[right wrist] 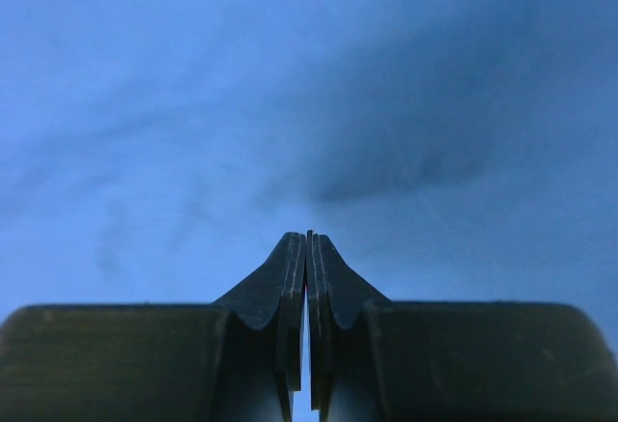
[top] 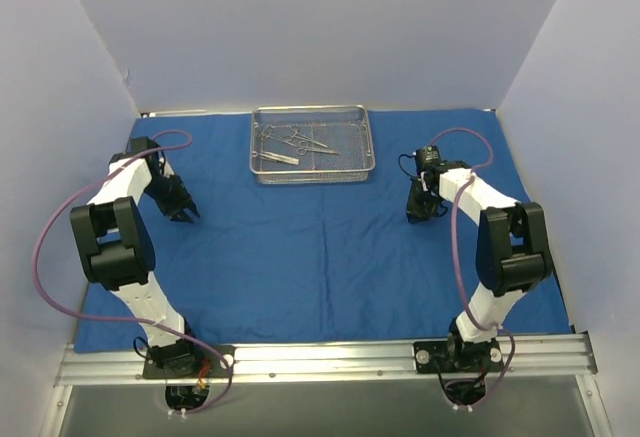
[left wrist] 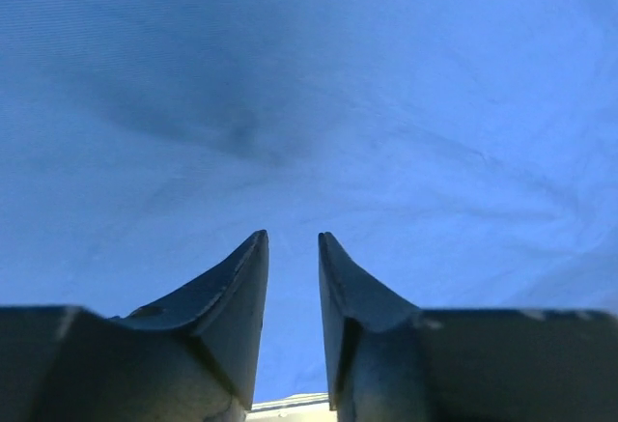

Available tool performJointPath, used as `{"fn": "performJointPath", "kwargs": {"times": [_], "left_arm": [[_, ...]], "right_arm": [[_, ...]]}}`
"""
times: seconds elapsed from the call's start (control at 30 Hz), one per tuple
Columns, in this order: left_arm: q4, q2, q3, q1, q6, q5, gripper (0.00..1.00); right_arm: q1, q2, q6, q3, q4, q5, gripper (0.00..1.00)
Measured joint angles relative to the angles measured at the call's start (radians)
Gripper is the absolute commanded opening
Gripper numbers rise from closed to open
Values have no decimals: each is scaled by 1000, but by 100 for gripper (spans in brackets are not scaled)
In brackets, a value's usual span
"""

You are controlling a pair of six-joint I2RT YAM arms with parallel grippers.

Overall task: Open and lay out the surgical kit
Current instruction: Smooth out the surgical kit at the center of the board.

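The blue cloth [top: 320, 257] lay flat, the tray [top: 310, 110] on its far side.
The left gripper [left wrist: 292, 239] was slightly open, the right gripper [right wrist: 307, 234] shut, both empty; best to open wide before reaching for the thin tools [top: 295, 142].

Pale walls [top: 300, 27] round 3 sides; alu rail [top: 330, 359] at near edge

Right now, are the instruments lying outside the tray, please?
No, the instruments lie inside the tray, on its mesh floor.

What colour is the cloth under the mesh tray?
Plain royal blue; the top external view shows the cloth best.
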Motion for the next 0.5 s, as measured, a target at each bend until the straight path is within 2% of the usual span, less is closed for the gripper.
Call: {"fn": "performJointPath", "kwargs": {"times": [0.07, 0.1, 0.2, 0.5], "left_arm": [[5, 0, 0, -14, 10, 2, 45], [8, 0, 0, -17, 16, 2, 51], [16, -2, 1, -20, 24, 4, 55], [14, -4, 54, -37, 24, 20, 55]], "right_arm": [[0, 18, -3, -41, 5, -2, 0], [0, 21, -3, -64, 5, -3, 0], [-1, 15, 6, -122, 2, -3, 0], [-8, -42, 80, -187, 5, 23, 7]]}}
